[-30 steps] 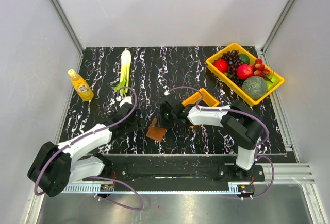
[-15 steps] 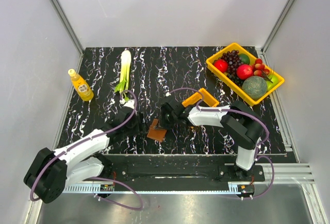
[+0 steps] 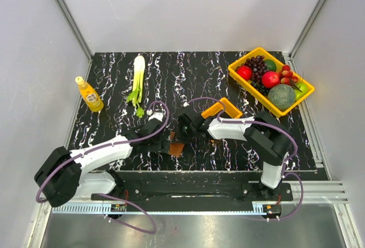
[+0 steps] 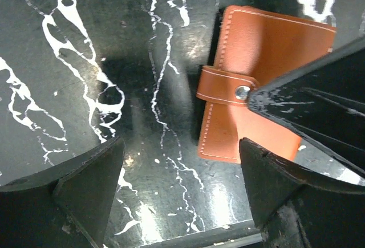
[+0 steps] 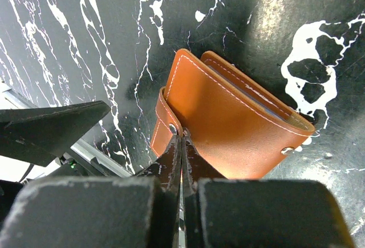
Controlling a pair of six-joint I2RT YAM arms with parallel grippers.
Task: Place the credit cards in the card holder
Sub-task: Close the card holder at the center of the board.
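Observation:
The card holder is a brown leather wallet lying folded near the table's front edge, with a snap strap across its edge. My right gripper is shut, its tips resting on the strap's snap on top of the card holder. My left gripper stands open just left of the card holder, low over the table, with nothing between its fingers. A thin grey edge shows between the wallet's leaves; I cannot tell whether it is one of the credit cards. No loose card shows.
A small orange bin sits just behind the right gripper. A yellow tray of fruit is at the back right. A leek and an orange bottle lie at the back left. The table's front edge is close.
My left arm has swung right until its gripper is beside the card holder, and its jaws have opened wider. The right gripper has stayed shut on top of the wallet.

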